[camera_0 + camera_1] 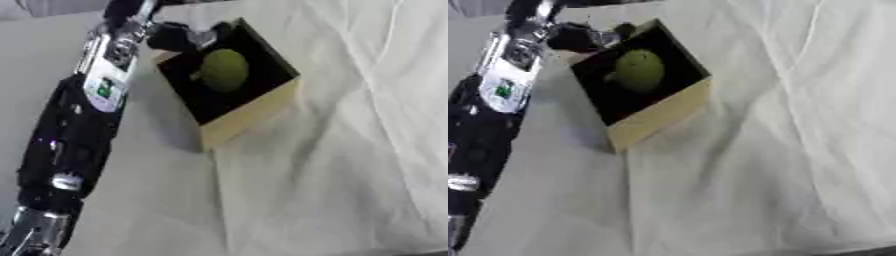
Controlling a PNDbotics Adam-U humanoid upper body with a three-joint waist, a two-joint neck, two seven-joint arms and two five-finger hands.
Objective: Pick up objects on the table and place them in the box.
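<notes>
A green round fruit (224, 70) is found lying inside the black-lined box (254, 112) on the cloth-covered bench (332, 175), no further objects are seen outside, and the left robot hand (179, 37) at the box's far rim is spread wide.

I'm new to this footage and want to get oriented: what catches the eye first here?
A tan box with a dark inside sits upper-centre on the white cloth, a round green object lying in it. The left arm runs up the left side, its left hand at the box's far corner.
</notes>
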